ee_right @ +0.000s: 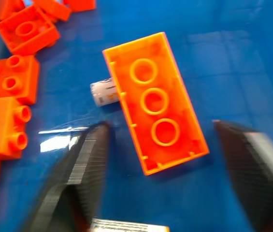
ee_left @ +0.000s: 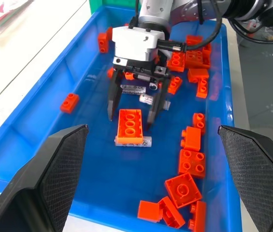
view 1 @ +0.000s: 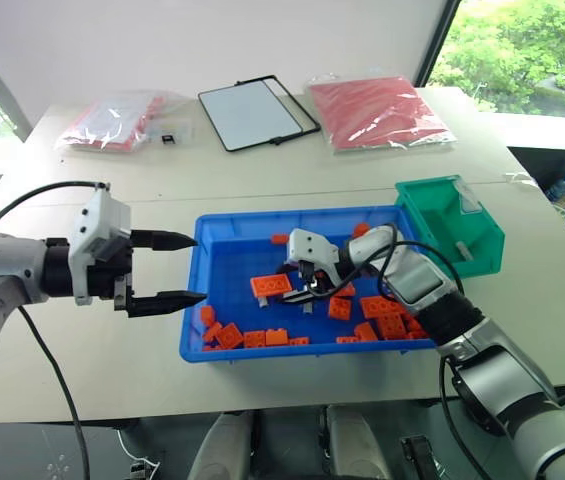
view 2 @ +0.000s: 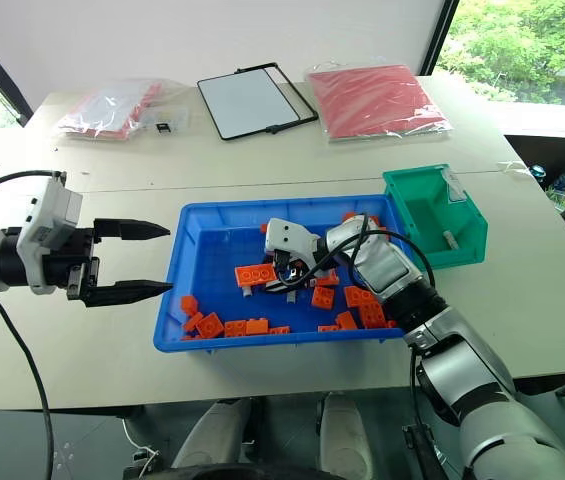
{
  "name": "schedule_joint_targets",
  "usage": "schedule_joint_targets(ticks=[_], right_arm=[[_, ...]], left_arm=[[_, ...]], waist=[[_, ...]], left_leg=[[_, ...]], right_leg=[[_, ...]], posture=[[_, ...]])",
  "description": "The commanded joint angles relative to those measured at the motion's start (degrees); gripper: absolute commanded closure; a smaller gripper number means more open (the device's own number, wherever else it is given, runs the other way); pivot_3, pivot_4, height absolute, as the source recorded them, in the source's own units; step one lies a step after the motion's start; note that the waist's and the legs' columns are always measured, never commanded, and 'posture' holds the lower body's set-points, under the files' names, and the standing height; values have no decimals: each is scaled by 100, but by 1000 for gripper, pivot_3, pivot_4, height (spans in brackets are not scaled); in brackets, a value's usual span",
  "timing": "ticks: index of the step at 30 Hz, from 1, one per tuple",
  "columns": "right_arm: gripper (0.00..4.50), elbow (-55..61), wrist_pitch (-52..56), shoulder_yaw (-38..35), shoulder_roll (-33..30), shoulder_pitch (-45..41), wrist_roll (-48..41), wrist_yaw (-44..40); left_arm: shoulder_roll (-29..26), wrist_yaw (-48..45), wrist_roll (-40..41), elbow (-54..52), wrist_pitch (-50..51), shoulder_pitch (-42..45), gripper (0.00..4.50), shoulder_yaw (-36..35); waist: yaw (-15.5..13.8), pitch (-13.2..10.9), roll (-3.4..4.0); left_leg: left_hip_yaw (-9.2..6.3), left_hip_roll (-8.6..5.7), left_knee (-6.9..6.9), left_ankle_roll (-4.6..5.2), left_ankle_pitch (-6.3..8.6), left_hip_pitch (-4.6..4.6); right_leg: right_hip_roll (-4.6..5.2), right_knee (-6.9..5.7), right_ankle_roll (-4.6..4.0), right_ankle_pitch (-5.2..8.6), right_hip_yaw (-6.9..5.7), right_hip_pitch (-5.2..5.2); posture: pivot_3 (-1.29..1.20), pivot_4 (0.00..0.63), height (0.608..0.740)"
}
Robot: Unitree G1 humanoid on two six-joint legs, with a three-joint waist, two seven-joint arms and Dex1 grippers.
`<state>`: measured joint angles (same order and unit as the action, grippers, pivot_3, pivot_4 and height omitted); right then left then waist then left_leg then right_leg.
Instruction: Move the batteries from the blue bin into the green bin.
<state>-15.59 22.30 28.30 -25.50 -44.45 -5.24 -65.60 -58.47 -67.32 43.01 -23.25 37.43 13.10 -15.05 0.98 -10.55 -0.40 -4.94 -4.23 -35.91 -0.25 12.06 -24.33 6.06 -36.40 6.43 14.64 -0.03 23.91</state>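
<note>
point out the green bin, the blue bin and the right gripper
green bin (view 1: 432, 190), left eye view, back rim
blue bin (view 1: 194, 275), left eye view, left wall
right gripper (ee_left: 129, 117), left wrist view, between fingertips

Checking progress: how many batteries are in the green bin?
1: one battery lies on the floor of the green bin; its walls may hide others.

Silver-grey arm links, black joint sections. White wrist housings on left gripper (view 1: 177, 270) and right gripper (ee_left: 132, 110). 2 tapered black fingers each, cross-hatched pads. Loose black cables.
</note>
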Motion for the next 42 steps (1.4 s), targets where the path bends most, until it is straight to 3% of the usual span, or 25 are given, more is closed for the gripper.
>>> schedule_joint_targets(ticks=[1,5,11,15,17,19,22,27,32,42], right_arm=[[3307,158,10,-238,110,-129,-80,-40],[3309,99,187,-491,531,-351,-193,239],[3309,-790,39,-526,1395,-636,306,1307],[1463,-941,30,-520,1636,-661,642,1879],[391,-452,516,-699,1587,-592,581,2021],[391,303,1165,-880,1464,-449,469,2107],[391,2523,3270,-1628,1164,207,-204,2226],[391,4069,4954,-1889,780,977,-699,2498],[391,4365,5767,-1930,1053,1266,-1213,2726],[391,3433,5210,-1445,1379,1190,-1243,3260]], left_arm=[[-44,43,87,-99,-17,10,0,-231],[-35,48,54,11,-66,114,0,-149],[56,106,-4,126,-113,375,0,43],[88,155,16,135,-68,500,0,103],[99,177,26,110,-57,496,0,97],[107,210,56,56,-31,459,0,67],[103,226,90,16,14,380,0,41],[87,179,125,6,66,366,0,84],[119,58,1,253,17,636,0,332],[93,-107,-45,475,3,979,0,511]], waist=[[0,0,0],[18,0,0],[15,1,-1],[6,0,-1],[6,1,-1],[8,0,-1],[-21,1,-1],[-14,2,-3],[27,1,-2],[8,1,-3]], left_leg=[[0,1,0,0,0,0],[2,6,1,-2,-1,0],[3,9,2,-18,-6,0],[2,8,3,-27,-11,-2],[2,7,2,-28,-11,-2],[2,7,2,-28,-12,-4],[-2,8,4,-27,-11,-8],[-2,9,2,-26,-10,-6],[3,17,3,-25,-11,-4],[4,13,0,-25,-11,-5]], right_leg=[[-2,0,0,0,0,0],[-7,-5,-4,-3,4,8],[-11,-62,-6,-4,12,40],[-12,-71,-7,-3,16,45],[-13,-70,-7,-3,17,44],[-13,-72,-7,-3,18,50],[-14,-77,-7,-3,19,55],[-14,-74,-9,-2,19,49],[-17,-78,-10,-1,20,53],[-16,-77,-9,-2,19,51]], posture=[[0,150,735],[0,150,735],[0,150,735],[0,150,735],[0,150,735],[0,150,735],[0,150,735],[0,150,735],[0,150,735],[0,150,735]])
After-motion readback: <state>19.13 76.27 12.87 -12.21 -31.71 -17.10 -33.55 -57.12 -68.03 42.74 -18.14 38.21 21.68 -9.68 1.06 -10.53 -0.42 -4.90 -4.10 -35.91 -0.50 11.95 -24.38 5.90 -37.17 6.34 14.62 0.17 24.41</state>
